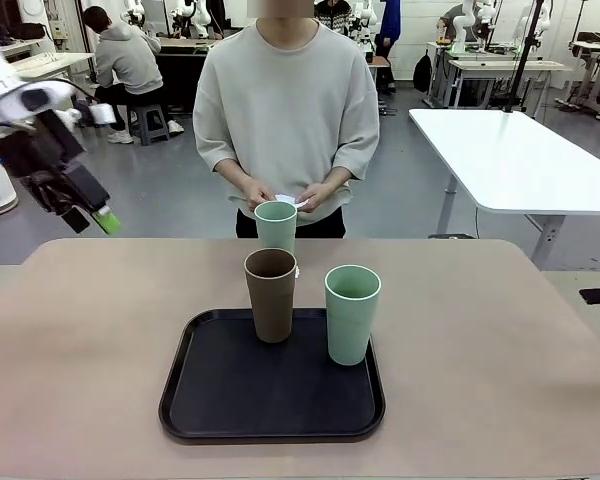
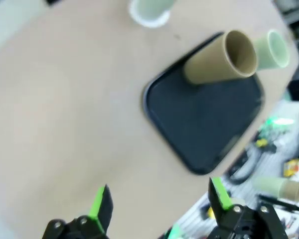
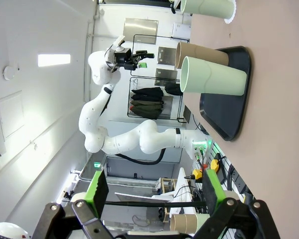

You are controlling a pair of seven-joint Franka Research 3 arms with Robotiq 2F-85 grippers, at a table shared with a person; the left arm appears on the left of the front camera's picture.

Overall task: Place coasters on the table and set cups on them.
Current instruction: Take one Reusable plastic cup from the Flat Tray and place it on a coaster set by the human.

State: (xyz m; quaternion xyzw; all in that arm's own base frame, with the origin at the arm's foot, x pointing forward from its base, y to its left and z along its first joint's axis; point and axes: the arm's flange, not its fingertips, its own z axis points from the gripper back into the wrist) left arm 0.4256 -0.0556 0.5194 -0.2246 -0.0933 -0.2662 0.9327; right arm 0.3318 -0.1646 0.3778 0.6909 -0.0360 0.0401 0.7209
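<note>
A brown tapered plastic tumbler and a pale mint tumbler stand on a black rectangular tray at centre frame. A second mint tumbler sits behind on a white lacy coaster. Probably light, stiff, smooth: grip mid-wall. Left gripper and right gripper gape wide, empty. No legible writing.

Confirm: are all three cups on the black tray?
No: the brown cup and one mint cup stand on the black tray, but the other mint cup stands on the table beyond it.
</note>
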